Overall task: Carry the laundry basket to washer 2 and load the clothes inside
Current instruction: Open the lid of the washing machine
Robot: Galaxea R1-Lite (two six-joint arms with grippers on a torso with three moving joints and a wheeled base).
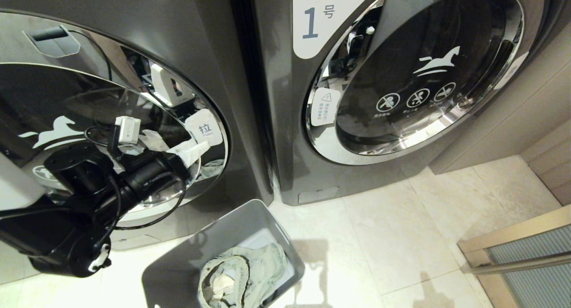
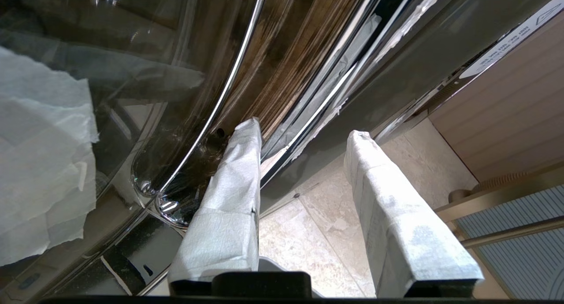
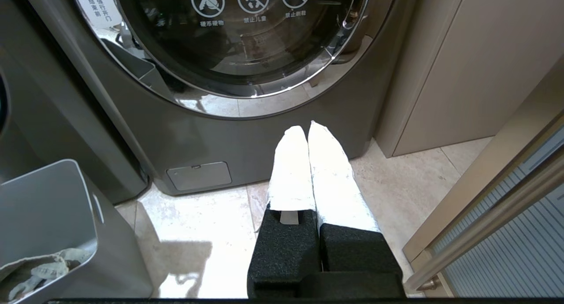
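Black left arm, nearest the head camera, raised at the lower right of the chrome door ring of the left-hand washer (image 1: 134,40); left gripper (image 1: 189,149) with white-wrapped fingers (image 2: 229,180) parted, nothing between them. One finger tip lies against the chrome ring by the door's rim, the other stands off it, over the floor tiles (image 1: 392,236).

Laundry basket (image 1: 178,263): grey tub on the tiles, just in front of the left-hand washer, near the gap between the two machines. Clothes (image 1: 243,274): pale grey-green bundle with a white patch, inside the basket.

Washer marked "1" (image 1: 285,120): right-hand machine, round glass door closed.

Right gripper (image 3: 307,134): fingers pressed together, empty, low before the washer marked "1".
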